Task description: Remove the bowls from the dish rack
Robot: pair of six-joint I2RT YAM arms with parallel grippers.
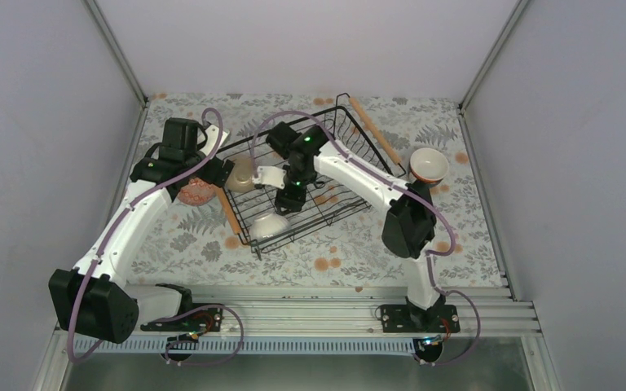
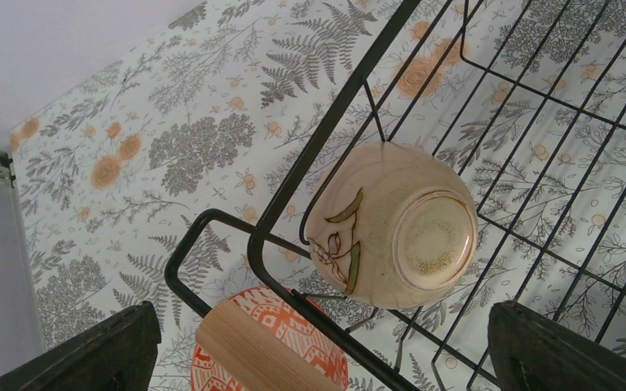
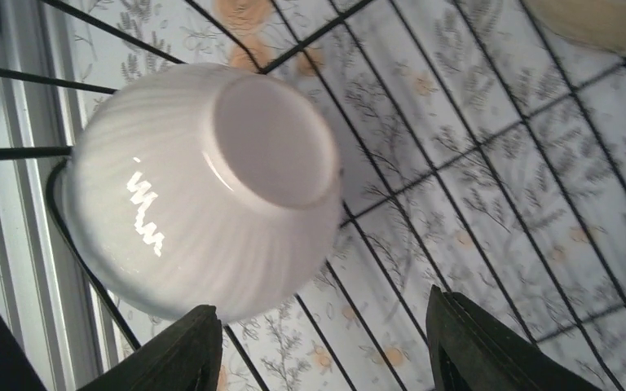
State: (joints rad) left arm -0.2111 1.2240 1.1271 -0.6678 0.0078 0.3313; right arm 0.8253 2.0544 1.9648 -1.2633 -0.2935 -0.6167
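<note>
The black wire dish rack (image 1: 338, 191) stands mid-table. A beige bowl (image 1: 240, 173) (image 2: 391, 224) lies upside down in its left corner. A white ribbed bowl (image 1: 267, 226) (image 3: 204, 187) lies upside down in the near corner. Outside the rack's left end, an orange patterned bowl (image 1: 198, 193) (image 2: 301, 330) sits on the table, partly under the wooden handle (image 2: 253, 350). My left gripper (image 1: 222, 171) (image 2: 322, 318) is open above that corner, nothing between its fingers. Hanging above the rack, my right gripper (image 1: 288, 201) (image 3: 322, 318) is open, still higher than the white bowl.
A bowl with a white inside (image 1: 429, 164) stands upright on the table right of the rack. The rack's second wooden handle (image 1: 375, 130) runs along its far right side. White walls enclose the flowered table on three sides.
</note>
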